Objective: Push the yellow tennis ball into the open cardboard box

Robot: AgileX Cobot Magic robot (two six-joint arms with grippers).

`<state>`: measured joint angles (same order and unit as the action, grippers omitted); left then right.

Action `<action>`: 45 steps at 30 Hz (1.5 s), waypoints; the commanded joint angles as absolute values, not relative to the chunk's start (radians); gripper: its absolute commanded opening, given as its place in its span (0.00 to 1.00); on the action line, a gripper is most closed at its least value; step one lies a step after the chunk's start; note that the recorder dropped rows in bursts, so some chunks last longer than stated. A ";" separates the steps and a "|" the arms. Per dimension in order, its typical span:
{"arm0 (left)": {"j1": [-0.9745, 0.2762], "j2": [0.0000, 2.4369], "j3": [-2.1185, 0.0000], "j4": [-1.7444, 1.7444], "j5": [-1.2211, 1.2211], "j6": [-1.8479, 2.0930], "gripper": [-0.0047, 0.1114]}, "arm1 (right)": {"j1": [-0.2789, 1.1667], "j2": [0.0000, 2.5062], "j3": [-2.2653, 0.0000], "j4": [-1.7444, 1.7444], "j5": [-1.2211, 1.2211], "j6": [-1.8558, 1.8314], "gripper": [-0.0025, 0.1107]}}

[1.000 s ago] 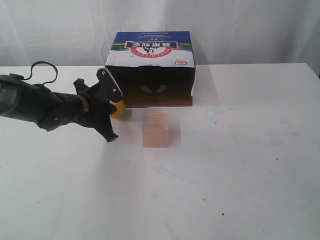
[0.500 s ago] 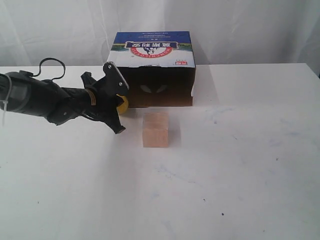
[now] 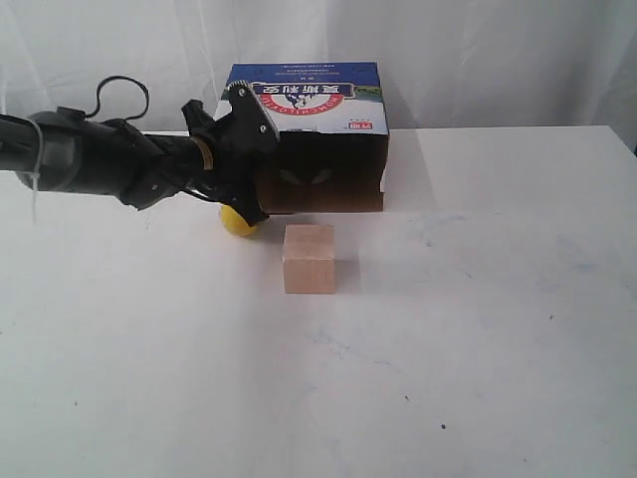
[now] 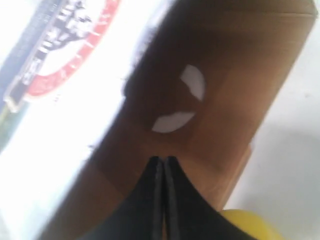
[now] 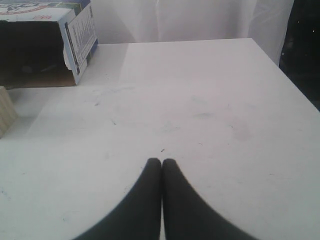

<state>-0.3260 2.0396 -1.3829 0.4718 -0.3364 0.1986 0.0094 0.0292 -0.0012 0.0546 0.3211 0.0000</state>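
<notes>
The yellow tennis ball [image 3: 237, 221] lies on the white table just outside the front left corner of the open cardboard box [image 3: 304, 95]. The box's dark opening faces the front. My left gripper [image 3: 261, 184] is shut and empty. It hovers right above the ball, against the box's left front edge. The left wrist view shows the closed fingertips [image 4: 163, 161] in front of the brown box [image 4: 210, 60], with the ball [image 4: 250, 226] at the frame's edge. My right gripper [image 5: 161, 162] is shut over bare table, away from the box [image 5: 75, 35], and is out of the exterior view.
A pale wooden cube [image 3: 309, 258] stands on the table in front of the box's opening, to the right of the ball; its edge [image 5: 5, 107] shows in the right wrist view. White curtains hang behind the table [image 3: 478, 329].
My left arm has swung to the right and toward the box. The ball, earlier half hidden behind the gripper, now shows below it in nearly the same spot.
</notes>
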 commanded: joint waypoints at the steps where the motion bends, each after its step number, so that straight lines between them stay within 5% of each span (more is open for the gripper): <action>1: -0.340 1.950 -1.349 0.494 -0.213 0.211 0.04 | 0.012 0.025 0.000 0.050 0.313 0.000 0.02; 17: -0.402 1.682 -0.818 0.501 -0.159 0.084 0.04 | 0.012 0.025 0.000 0.050 0.313 0.000 0.02; 25: -0.331 1.994 -1.060 0.510 -0.352 0.165 0.04 | 0.012 0.025 0.000 0.050 0.313 0.000 0.02; 32: -0.312 1.910 -1.365 0.551 -0.221 0.169 0.04 | 0.012 0.025 0.000 0.050 0.313 0.000 0.02; 45: -0.314 1.804 -1.177 0.564 -0.189 0.153 0.04 | 0.012 0.025 0.000 0.050 0.313 0.000 0.02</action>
